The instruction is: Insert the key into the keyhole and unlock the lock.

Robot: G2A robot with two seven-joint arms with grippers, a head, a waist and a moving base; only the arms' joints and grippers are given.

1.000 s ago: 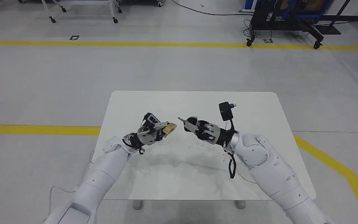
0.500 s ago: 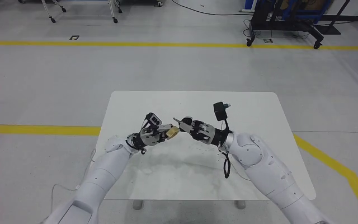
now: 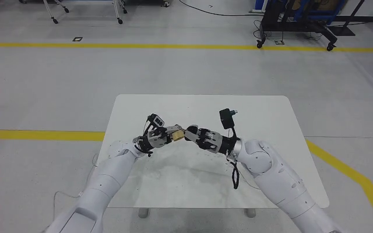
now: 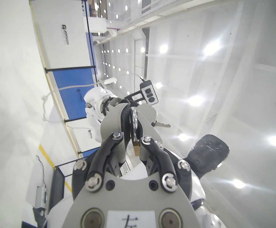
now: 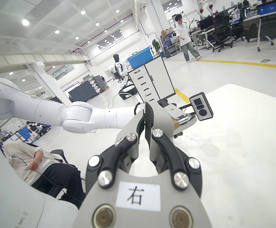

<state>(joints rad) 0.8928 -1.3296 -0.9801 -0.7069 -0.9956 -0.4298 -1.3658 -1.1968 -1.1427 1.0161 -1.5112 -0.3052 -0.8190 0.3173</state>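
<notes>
Two grippers sit tip to tip above the table (image 3: 262,110) in the top view, lock (image 3: 175,134) nearly touching key (image 3: 184,130); left wrist view, left gripper (image 4: 132,114) pinches the lock; right wrist view, right gripper (image 5: 145,112) pinches the key; insertion step in hand, next likely needing fine tip-to-keyhole alignment, then a turn.

A white table (image 3: 268,110) was set on a pale grey floor (image 3: 186,70). A yellow line (image 3: 175,45) was painted across the floor beyond the table, and a second line (image 3: 46,135) was run under it. A black cart (image 3: 297,26) was parked past the far line at one corner, and a wheeled frame (image 3: 87,10) at the other. A small dark plate (image 3: 77,39) was set into the floor just beyond that line. In the right wrist view, a white cabinet (image 5: 155,79) was topped by a blue box (image 5: 139,57), and black chairs (image 5: 222,26) were ranged by desks (image 5: 254,19).
</notes>
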